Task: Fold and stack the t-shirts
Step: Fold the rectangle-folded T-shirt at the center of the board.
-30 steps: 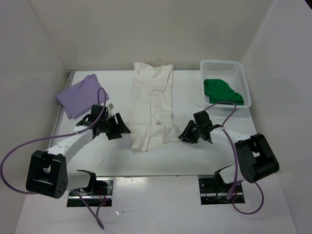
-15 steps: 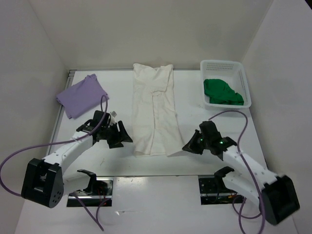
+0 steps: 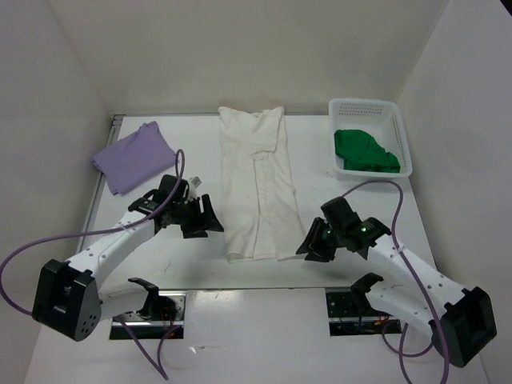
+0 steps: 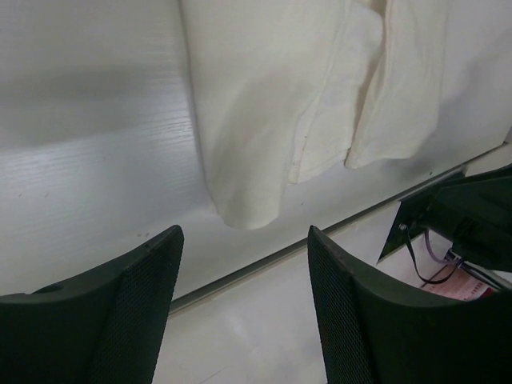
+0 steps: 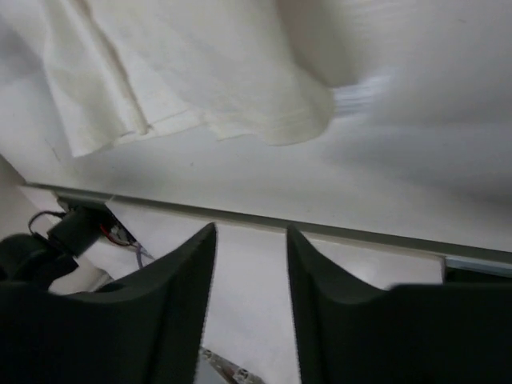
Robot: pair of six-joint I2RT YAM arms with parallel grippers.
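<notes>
The white t-shirt [image 3: 256, 184] lies folded into a long narrow strip down the middle of the table. Its hem end shows in the left wrist view [image 4: 272, 104] and in the right wrist view [image 5: 184, 72]. My left gripper [image 3: 210, 224] is open and empty, just left of the hem. My right gripper [image 3: 308, 244] is open and empty, just right of the hem. The lavender t-shirt [image 3: 134, 156] lies folded at the back left. The green t-shirt [image 3: 364, 152] sits crumpled in the white basket [image 3: 370, 106].
The table's near edge [image 3: 264, 286] runs just below the shirt's hem, with the arm mounts beneath it. White walls close in the table on the left, back and right.
Both grippers moved slightly toward the near edge, beside the shirt's lower end. The shirt's right hem corner, bunched up earlier, now lies pulled out straighter toward the near edge.
</notes>
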